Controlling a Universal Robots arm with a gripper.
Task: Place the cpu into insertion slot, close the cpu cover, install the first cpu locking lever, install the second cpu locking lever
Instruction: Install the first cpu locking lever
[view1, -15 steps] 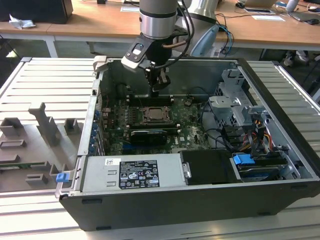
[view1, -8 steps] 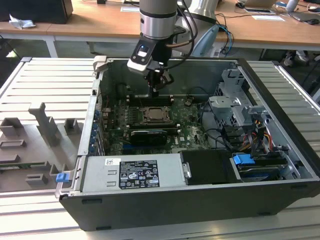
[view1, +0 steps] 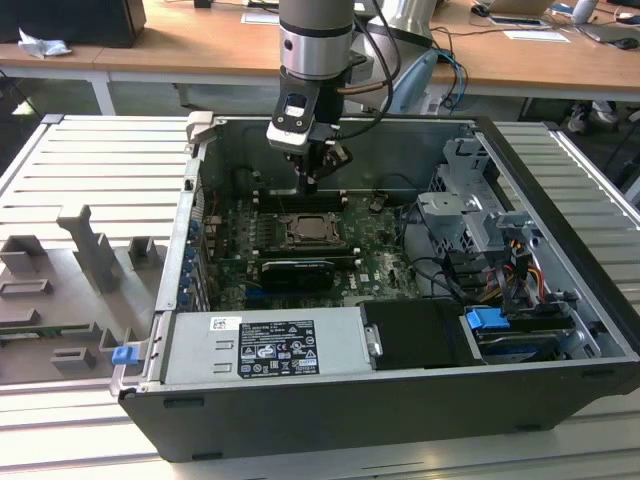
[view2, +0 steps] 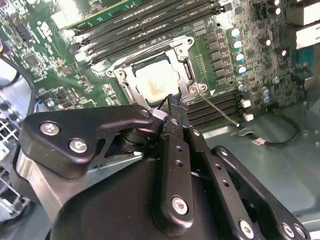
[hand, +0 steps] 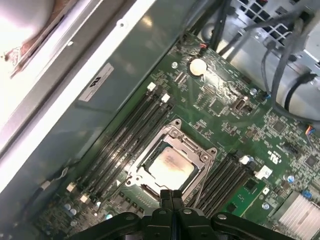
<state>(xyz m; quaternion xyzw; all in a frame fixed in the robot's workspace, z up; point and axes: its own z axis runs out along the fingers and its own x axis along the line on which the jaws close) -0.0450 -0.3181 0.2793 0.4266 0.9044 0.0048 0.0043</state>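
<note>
**Bench (view1: 90, 170), open case (view1: 330, 425): cpu seated**

I find the cpu (hand: 170, 167) in the slot (hand: 149, 189) at the middle of the board (hand: 225, 115), with the cover (hand: 206, 159) framing it. The gripper (hand: 172, 196) hangs over the slot's edge, fingers (hand: 166, 199) together and empty. I judge the cpu light, stiff and fragile: hold it by its edges.

The arm (view1: 316, 35) stood near vertical, with its wrist (view1: 314, 88) directed downward. The gripper (view1: 310, 182) hung beneath the wrist, pointing straight down, fingertips lowest. In both wrist views the black fingers (hand: 166, 200) (view2: 176, 145) lay pressed together, with no gap at the tips.
</note>
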